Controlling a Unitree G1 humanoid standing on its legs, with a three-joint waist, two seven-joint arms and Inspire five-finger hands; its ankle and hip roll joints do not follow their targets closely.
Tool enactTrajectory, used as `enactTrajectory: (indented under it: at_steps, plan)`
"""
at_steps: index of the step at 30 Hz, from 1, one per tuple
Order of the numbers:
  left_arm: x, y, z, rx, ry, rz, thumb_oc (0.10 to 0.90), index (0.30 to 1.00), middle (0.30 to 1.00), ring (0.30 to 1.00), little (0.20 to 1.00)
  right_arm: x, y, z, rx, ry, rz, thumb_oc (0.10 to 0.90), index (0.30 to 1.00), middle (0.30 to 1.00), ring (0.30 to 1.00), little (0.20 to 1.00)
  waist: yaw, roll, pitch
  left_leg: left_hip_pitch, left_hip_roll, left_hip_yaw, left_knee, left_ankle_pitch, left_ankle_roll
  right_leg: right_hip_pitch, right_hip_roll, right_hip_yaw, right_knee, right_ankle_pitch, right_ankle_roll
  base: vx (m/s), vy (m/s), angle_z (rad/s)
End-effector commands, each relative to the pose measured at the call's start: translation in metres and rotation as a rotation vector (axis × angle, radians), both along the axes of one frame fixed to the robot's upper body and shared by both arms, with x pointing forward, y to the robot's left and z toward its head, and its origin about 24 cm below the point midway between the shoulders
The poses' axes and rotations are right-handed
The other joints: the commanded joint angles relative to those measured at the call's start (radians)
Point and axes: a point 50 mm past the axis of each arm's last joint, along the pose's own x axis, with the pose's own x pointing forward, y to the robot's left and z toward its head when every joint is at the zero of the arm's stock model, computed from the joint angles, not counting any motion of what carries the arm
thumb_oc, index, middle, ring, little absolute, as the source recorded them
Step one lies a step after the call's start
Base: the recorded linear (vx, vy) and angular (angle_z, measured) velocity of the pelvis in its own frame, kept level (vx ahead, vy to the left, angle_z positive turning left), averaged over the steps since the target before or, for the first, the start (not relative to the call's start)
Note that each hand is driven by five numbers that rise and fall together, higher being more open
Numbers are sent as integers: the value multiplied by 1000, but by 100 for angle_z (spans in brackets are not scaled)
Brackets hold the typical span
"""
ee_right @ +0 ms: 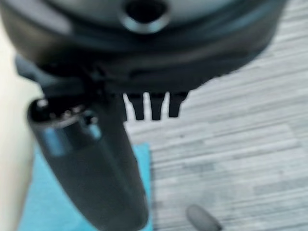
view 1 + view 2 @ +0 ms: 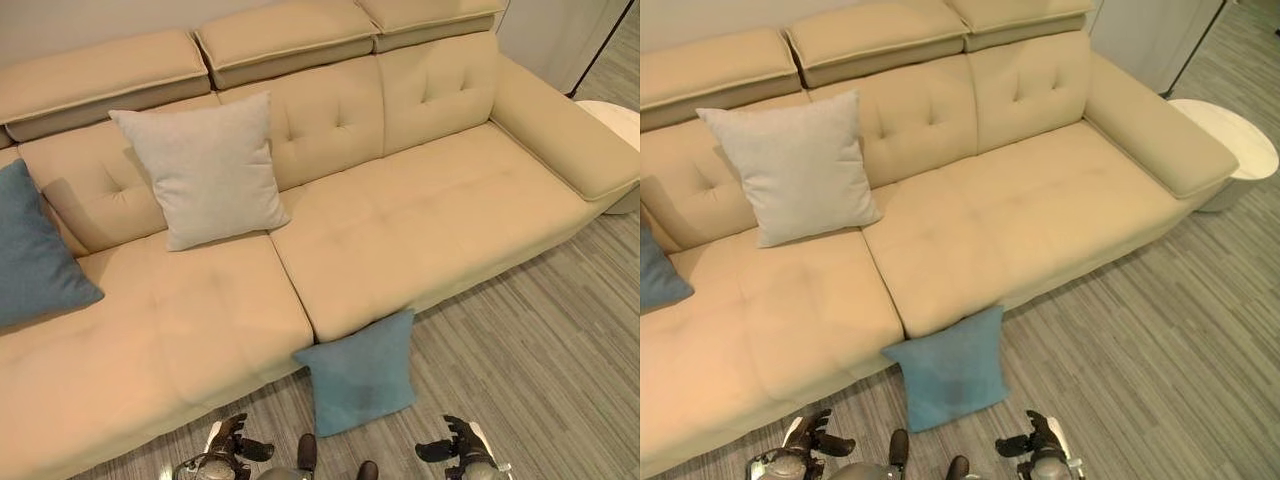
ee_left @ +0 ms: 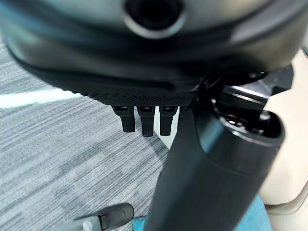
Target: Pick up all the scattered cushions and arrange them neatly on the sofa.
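One blue cushion (image 2: 362, 372) is off the sofa (image 2: 420, 230). It stands on the floor (image 2: 540, 370), leaning against the sofa's front face just below the seam between the two seat sections, upper edge touching the seat front, lower edge out toward me. It is roughly square, so it offers no long axis; its broad face looks toward me and slightly up.

Already on the seat: a pale grey cushion (image 2: 205, 170) propped upright against the backrest, and a second blue cushion (image 2: 35, 250) at the far left end. The right section of the seat is free, and I judge that is where the floor cushion belongs.

The floor cushion lies ahead of me, between my two hands and beyond them. My left hand (image 2: 232, 445) sits low to its left, my right hand (image 2: 455, 448) low to its right; neither touches it. By my reading they are about equally near, so a two-handed lift by the side edges looks the sound course.

Both hands are released and hold nothing: each wrist view shows short fingers (image 3: 144, 122) hanging loose over bare floor, thumb standing clear, with blue fabric just past it.

A round white side table (image 2: 1230, 140) stands beyond the sofa's right arm, right beside it.
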Motion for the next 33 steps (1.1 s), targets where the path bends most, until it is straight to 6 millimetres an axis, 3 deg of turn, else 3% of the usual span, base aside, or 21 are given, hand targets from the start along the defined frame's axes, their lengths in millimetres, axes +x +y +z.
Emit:
enactTrajectory:
  at_steps: [1, 2, 3, 4, 5, 6, 8, 10, 11, 13, 15, 16, 17, 18, 21, 22, 24, 28, 33]
  plan:
    - [-1, 3, 1, 15, -15, 5, 800, 900, 900, 900, 900, 17, -9, 11, -43, -74, 44, 800, 900, 900, 900, 900, 39, -16, -35, -45, -3, -62, 97, -104, -35, 27, -3, 74, -149, 89, 1, 58, -92, 49]
    - [1, 3, 1, 15, -21, 6, 800, 900, 900, 900, 900, 18, -9, 12, -42, -77, 43, 800, 900, 900, 900, 900, 40, -15, -38, -45, 1, -67, 93, -107, -39, 29, -16, 91, -187, 93, -5, 96, -180, 30]
    - [1, 2, 1, 19, -23, 2, 800, 900, 900, 900, 900, 19, -10, 12, -43, -75, 47, 800, 900, 900, 900, 900, 35, -14, -40, -32, 3, -99, 87, -116, -45, 16, -33, 167, -247, 114, -8, 92, -176, 29]
    - [2, 2, 1, 19, -23, 2, 800, 900, 900, 900, 900, 19, -10, 12, -43, -75, 47, 800, 900, 900, 900, 900, 35, -14, -42, -34, 3, -99, 87, -114, -45, 14, -34, 167, -249, 117, -8, 137, -261, 37]
    - [3, 1, 2, 24, -25, -9, 800, 900, 900, 900, 900, 16, -12, 11, -43, -61, 43, 800, 900, 900, 900, 900, 25, -18, -46, -32, -6, -141, 98, -123, -51, 4, -42, 265, -265, 144, 4, 76, -206, 34]
    - [3, 1, 2, 28, -25, -14, 800, 900, 900, 900, 900, 15, -12, 11, -42, -53, 43, 800, 900, 900, 900, 900, 24, -21, -46, -34, -6, -158, 108, -128, -56, 9, -43, 299, -257, 146, 7, 78, -208, 35]
    - [1, 3, 1, 36, -21, -4, 800, 900, 900, 900, 900, 12, -12, 9, -41, -42, 41, 800, 900, 900, 900, 900, 36, -36, -54, -44, -1, -187, 123, -135, -73, 50, -48, 301, -284, 127, 12, 14, -318, 106]
    - [0, 5, 1, 34, -22, 7, 800, 900, 900, 900, 900, 12, -12, 9, -44, -43, 46, 800, 900, 900, 900, 900, 47, -45, -61, -45, 7, -203, 115, -128, -87, 73, -41, 277, -307, 120, 9, -4, -354, 86]
    - [0, 7, 2, 32, -27, 29, 800, 900, 900, 900, 900, 14, -12, 10, -48, -49, 59, 800, 900, 900, 900, 900, 66, -54, -77, -61, 28, -225, 97, -105, -112, 106, -30, 217, -363, 102, 0, -55, -340, 38]
    - [1, 8, 2, 30, -32, 39, 800, 900, 900, 900, 900, 17, -12, 12, -46, -62, 59, 800, 900, 900, 900, 900, 66, -54, -79, -74, 43, -245, 86, -81, -128, 117, -10, 202, -383, 90, -10, -67, -304, 57]
    - [13, 3, 6, 11, -69, 49, 800, 900, 900, 900, 900, 28, -16, 20, -48, -120, 33, 800, 900, 900, 900, 900, 67, -46, -58, -142, 92, -255, 38, 24, -188, 127, 42, 149, -427, 69, -40, -189, -329, 80]
    - [13, 3, 6, 11, -69, 49, 800, 900, 900, 900, 900, 28, -16, 20, -48, -120, 33, 800, 900, 900, 900, 900, 67, -46, -58, -142, 92, -256, 38, 24, -188, 127, 42, 148, -427, 69, -40, -347, -371, 100]
    - [20, -6, 7, -5, -87, 32, 800, 900, 900, 900, 900, 37, -24, 28, -74, -161, 33, 800, 900, 900, 900, 900, 55, -41, -27, -188, 117, -159, 16, 68, -183, 139, 58, 102, -474, 74, -56, -209, -182, 99]
    - [20, -6, 7, -6, -87, 32, 800, 900, 900, 900, 900, 37, -24, 28, -75, -161, 33, 800, 900, 900, 900, 900, 54, -41, -29, -192, 116, -161, 16, 70, -183, 137, 58, 101, -475, 75, -56, -304, -244, 109]
    - [16, -16, 4, -29, -65, 0, 800, 900, 900, 900, 900, 32, -32, 29, -93, -157, 4, 800, 900, 900, 900, 900, 22, -39, -21, -201, 130, -16, 44, 46, -165, 126, 53, 31, -516, 104, -59, -224, -130, 94]
    - [11, -21, 1, -39, -42, -32, 800, 900, 900, 900, 900, 26, -35, 27, -91, -147, -17, 800, 900, 900, 900, 900, 5, -44, -28, -177, 110, 7, 89, 4, -160, 117, 41, 7, -525, 120, -66, -190, -93, 60]
    - [-2, -23, -5, -51, 0, -36, 800, 900, 900, 900, 900, 13, -36, 20, -82, -110, -29, 800, 900, 900, 900, 900, -11, -44, -45, -90, 65, -17, 100, -93, -137, 110, 35, -4, -529, 131, -63, -111, -36, 64]
    - [-7, -23, -6, -54, 16, -24, 800, 900, 900, 900, 900, 2, -34, 13, -71, -69, -38, 800, 900, 900, 900, 900, -31, -31, -75, -31, 64, 10, 20, -91, -122, 107, 48, -20, -538, 146, -56, 7, 43, 32]
    - [-1, -17, -4, -41, 2, -26, 800, 900, 900, 900, 900, -2, -24, 8, -41, -48, -36, 800, 900, 900, 900, 900, -24, -44, -73, -18, 58, 15, -12, -83, -114, 116, 44, -16, -544, 167, -44, -9, 88, 5]
